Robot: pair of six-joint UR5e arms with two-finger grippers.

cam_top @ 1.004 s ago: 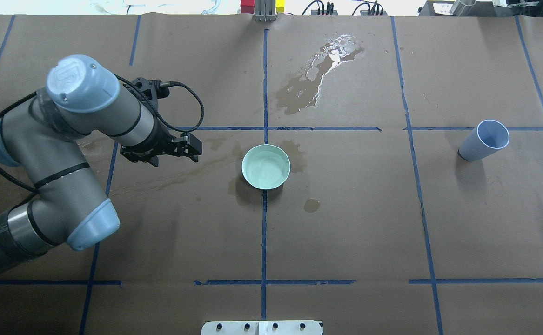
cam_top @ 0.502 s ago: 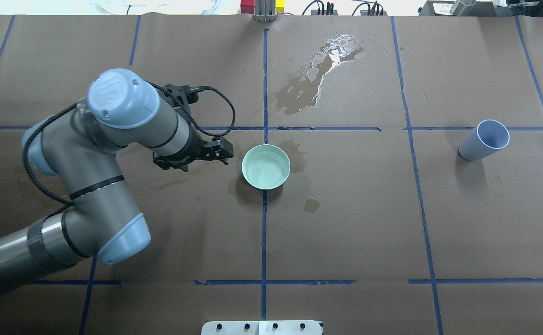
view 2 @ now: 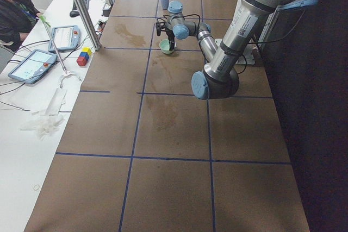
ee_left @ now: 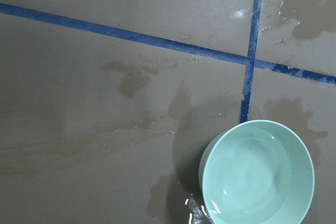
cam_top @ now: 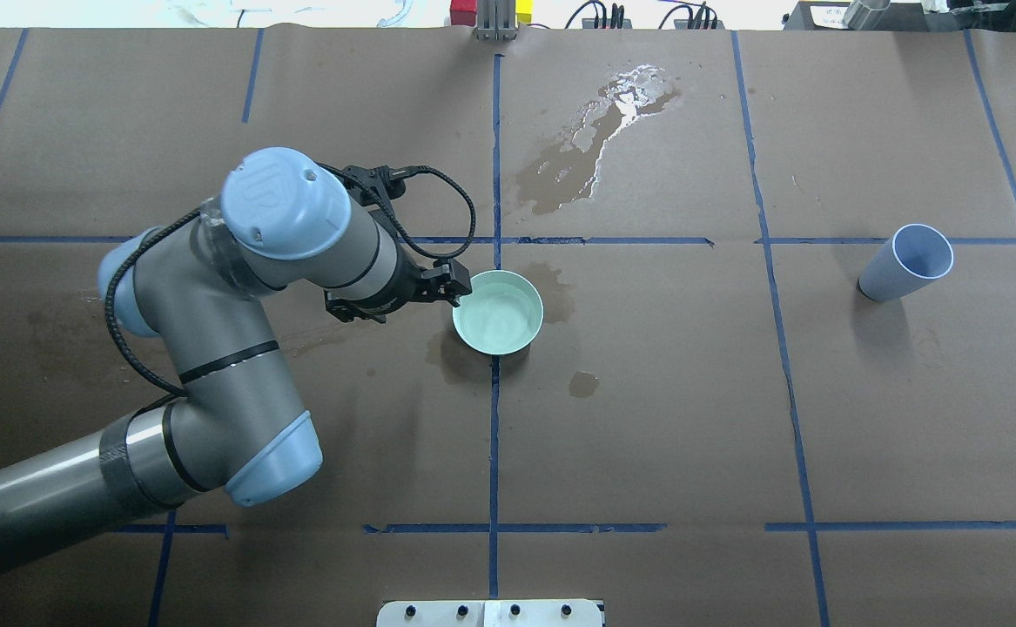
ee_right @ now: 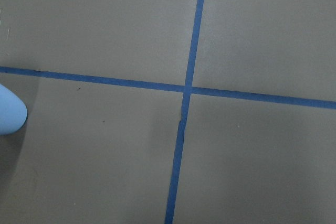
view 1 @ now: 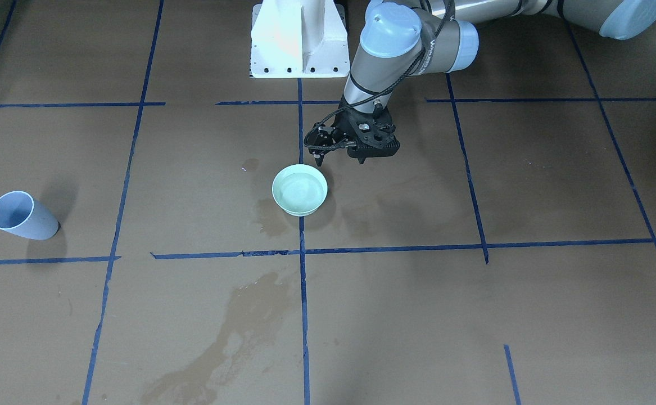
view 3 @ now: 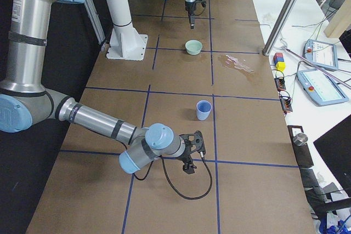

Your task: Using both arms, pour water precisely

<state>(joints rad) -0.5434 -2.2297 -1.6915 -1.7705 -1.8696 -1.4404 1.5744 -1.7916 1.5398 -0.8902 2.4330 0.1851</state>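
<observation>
Reaching in from the left, the left arm [cam_top: 211,348] poises its left fingers [cam_top: 453,289], spread apart, just beside the left rim of a mint-green bowl [cam_top: 508,350] at the middle of the bench [cam_top: 647,435]. The water [cam_top: 497,315] lies in that bowl. A glinting puddle [cam_top: 595,148] spreads toward the far edge. Wide brown paper crossed by blue tape separates the bowl from a pale blue cup [cam_top: 905,261], well to the right. The right fingers [view 3: 194,145] hang near the cup; whether they are spread or pressed together I cannot tell.

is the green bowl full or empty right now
Partly full. The left wrist view shows clear water with faint ripples and glints inside the mint-green bowl, its level below the rim.
</observation>
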